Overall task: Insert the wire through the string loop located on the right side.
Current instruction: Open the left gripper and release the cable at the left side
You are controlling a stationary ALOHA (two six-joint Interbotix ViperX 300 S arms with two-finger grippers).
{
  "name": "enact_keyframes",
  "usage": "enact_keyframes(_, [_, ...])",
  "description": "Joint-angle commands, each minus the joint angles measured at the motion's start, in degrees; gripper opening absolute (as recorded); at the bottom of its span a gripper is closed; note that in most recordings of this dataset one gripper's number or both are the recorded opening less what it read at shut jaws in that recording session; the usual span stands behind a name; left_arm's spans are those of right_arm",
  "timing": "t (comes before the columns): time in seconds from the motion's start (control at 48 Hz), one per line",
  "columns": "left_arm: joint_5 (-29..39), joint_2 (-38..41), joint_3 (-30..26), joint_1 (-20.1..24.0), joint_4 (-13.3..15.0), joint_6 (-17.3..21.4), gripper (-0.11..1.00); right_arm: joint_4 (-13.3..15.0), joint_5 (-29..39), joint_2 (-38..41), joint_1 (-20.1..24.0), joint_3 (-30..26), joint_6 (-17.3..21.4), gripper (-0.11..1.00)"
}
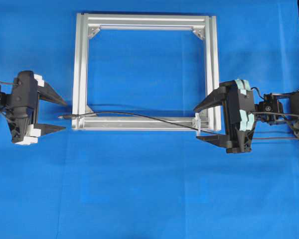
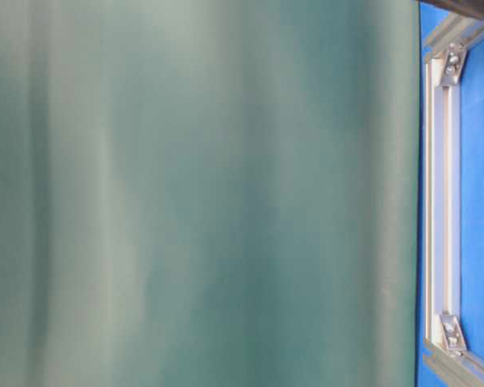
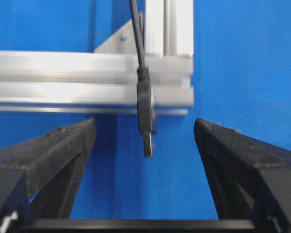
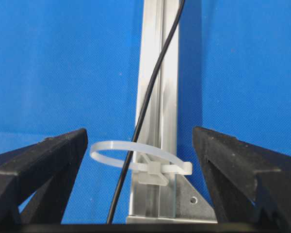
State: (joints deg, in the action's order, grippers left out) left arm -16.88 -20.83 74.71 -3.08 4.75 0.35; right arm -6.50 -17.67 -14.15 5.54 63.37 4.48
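At nine o'clock, left gripper [image 1: 64, 116]: jaws released, plug tip of the wire [image 1: 134, 116] lying between them. At three o'clock, right gripper [image 1: 196, 123]: jaws released. Wire already threaded through the string loop [image 4: 136, 156]; nothing apparently left.

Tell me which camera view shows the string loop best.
The right wrist view: the string loop fills the middle, the wire running through it. Overhead it is a tiny white fleck. The left wrist and table-level views miss it.

The thin black wire [image 1: 139, 117] passes through the white string loop [image 4: 136, 158]; its plug overhangs the frame's left end.
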Motion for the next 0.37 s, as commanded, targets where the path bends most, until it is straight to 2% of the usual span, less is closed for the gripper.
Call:
enact_keyframes(0.0, [0.5, -3.5, -1.5, 0.2, -0.2, 0.2, 0.78, -0.1, 2.5, -2.8, 0.0, -1.8, -0.1, 0.95])
enact_keyframes(0.125, [2.1, -8.5, -2.8, 0.2, -0.2, 0.6, 0.78, -0.1, 6.4, -6.9, -0.1, -2.8, -0.2, 0.95])
enact_keyframes(0.354, [5.3, -15.7, -5.4, 0.2, -0.2, 0.6, 0.78, -0.1, 9.3, -12.6, -1.3, -2.8, -0.3, 0.95])
